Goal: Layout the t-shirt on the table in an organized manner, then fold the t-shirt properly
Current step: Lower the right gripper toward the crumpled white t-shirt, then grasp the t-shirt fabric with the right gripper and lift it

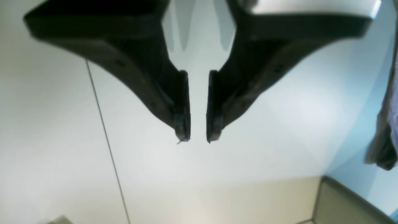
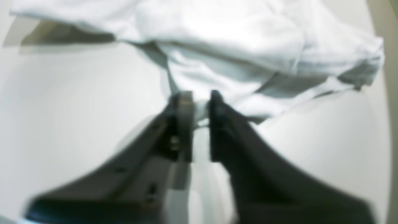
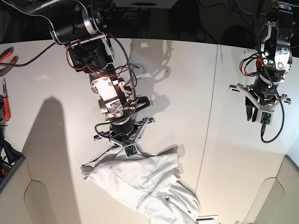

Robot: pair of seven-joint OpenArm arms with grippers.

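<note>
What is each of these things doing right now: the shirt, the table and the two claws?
t-shirt: crumpled in a heap, not laid out or folded.
right claw: closing at the t-shirt's edge, not yet gripping it.
left claw: slightly open, empty, above bare table.
table: mostly bare, thin dark seam running across.

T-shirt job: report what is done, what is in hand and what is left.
Done: nothing finished. The t-shirt lies crumpled in a heap on the table, not spread flat. In hand: nothing yet; the right gripper is closing at the heap's edge. The left gripper hangs over bare table, jaws a little apart, holding nothing, away from the shirt. Left: spreading it out flat, then all the folds.
</note>
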